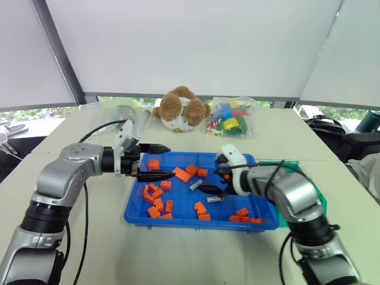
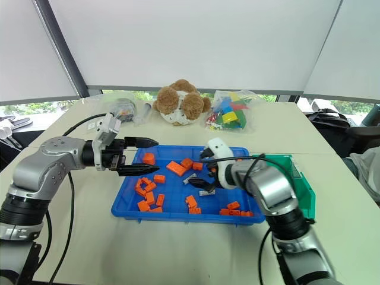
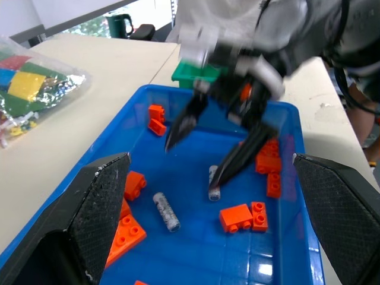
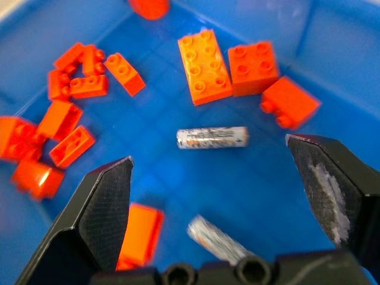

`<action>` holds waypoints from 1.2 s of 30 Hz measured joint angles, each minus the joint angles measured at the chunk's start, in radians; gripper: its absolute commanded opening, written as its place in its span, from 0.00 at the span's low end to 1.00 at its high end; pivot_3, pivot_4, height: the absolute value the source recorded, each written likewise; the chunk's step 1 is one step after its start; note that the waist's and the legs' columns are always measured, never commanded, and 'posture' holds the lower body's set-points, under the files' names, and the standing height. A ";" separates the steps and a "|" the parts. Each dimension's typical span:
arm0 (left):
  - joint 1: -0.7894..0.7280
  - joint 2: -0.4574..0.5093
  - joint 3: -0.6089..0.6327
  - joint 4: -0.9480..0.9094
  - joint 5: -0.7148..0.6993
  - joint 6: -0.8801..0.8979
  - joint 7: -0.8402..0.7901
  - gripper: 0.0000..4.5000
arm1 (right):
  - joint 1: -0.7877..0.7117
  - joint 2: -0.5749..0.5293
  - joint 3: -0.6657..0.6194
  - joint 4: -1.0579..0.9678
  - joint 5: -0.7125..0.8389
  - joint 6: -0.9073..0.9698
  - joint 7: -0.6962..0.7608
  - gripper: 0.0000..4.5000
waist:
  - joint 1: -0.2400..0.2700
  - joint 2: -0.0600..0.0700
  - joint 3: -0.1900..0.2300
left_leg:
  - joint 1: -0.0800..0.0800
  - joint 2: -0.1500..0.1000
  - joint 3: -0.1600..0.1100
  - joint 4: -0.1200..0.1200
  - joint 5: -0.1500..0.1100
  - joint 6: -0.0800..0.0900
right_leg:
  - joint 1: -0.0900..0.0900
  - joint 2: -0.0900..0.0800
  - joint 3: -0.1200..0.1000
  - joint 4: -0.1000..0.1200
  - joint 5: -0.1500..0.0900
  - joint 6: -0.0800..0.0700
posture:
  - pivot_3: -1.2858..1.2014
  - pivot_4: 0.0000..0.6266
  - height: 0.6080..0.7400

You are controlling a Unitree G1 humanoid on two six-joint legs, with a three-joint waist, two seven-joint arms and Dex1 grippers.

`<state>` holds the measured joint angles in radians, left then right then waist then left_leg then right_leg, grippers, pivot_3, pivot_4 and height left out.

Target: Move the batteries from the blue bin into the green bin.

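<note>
Batteries, two visible, lie loose on the floor of the blue bin among scattered orange blocks; neither is held. One lies crosswise ahead of the right gripper, roughly centred between its jaws, which stand wide apart and empty; the second battery sits closer in, just under the jaw roots. Right gripper angles down into the bin over this pair, probably lining up a pick, and the wide spread suits straddling the crosswise battery along its long axis. In the left wrist view one right jaw tip sits at the end of a battery; cannot tell whether it touches. Left gripper hovers over the bin's far-left part, jaws apart, pointing across toward the right gripper, holding nothing; it seems parked as onlooker rather than working. Green bin stands just right of the blue bin, behind the right arm, largely hidden by it; contents cannot be seen. Judged by that, two batteries at least remain to move. Orange blocks: about twenty, exact count uncertain, clustered mostly below the left jaws and along the bin edge under the right arm. On the counter beyond: one plush toy, one bag of coloured bricks.
</note>
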<state>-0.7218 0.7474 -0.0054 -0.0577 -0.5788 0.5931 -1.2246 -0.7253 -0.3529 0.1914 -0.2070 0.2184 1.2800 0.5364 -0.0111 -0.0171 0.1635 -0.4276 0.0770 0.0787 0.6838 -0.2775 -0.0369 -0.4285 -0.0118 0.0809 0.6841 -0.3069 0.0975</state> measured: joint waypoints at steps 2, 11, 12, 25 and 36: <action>0.000 0.002 0.000 -0.007 -0.001 0.009 0.004 1.00 | 0.000 0.027 0.007 0.036 -0.009 -0.001 -0.039 0.99 | -0.003 0.000 0.000 | 0.000 0.000 0.000 0.000 0.000 0.000 | 0.000 0.000 0.000 0.000 0.000 0.000 | 0.52 0.24 0.95; 0.003 0.014 0.000 -0.028 -0.002 0.020 0.020 1.00 | -0.016 0.107 0.027 0.169 -0.039 -0.046 -0.130 0.99 | -0.010 0.000 0.000 | 0.001 0.000 0.000 -0.001 0.000 0.000 | 0.000 0.001 0.000 0.000 0.000 0.000 | 0.52 0.24 0.95; 0.003 0.014 0.000 -0.030 -0.002 0.023 0.022 1.00 | -0.019 0.115 0.027 0.176 -0.038 -0.050 -0.134 0.99 | -0.009 0.000 0.000 | 0.001 0.000 -0.001 -0.001 0.000 0.000 | 0.000 0.001 0.000 0.001 0.000 0.000 | 0.52 0.24 0.95; 0.003 0.014 0.001 -0.044 -0.002 0.032 0.032 1.00 | -0.043 0.159 0.087 0.235 -0.060 -0.118 -0.148 0.99 | -0.009 0.000 0.000 | 0.001 0.000 -0.001 -0.001 0.000 0.000 | 0.000 0.001 0.000 0.001 0.000 0.000 | 0.52 0.24 0.95; 0.010 0.015 0.001 -0.059 -0.016 0.040 0.040 1.00 | -0.043 0.158 0.107 0.245 -0.084 -0.134 -0.152 0.48 | -0.009 0.000 0.000 | 0.001 0.000 -0.001 -0.001 0.000 0.000 | 0.000 0.001 0.000 0.001 0.000 0.000 | 0.52 0.24 0.95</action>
<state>-0.7122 0.7620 -0.0042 -0.1170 -0.5952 0.6332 -1.1848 -0.7681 -0.1947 0.2988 0.0377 0.1343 1.1457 0.3845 -0.0205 -0.0172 0.1635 -0.4267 0.0774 0.0780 0.6830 -0.2775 -0.0370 -0.4287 -0.0111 0.0807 0.6847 -0.3069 0.0975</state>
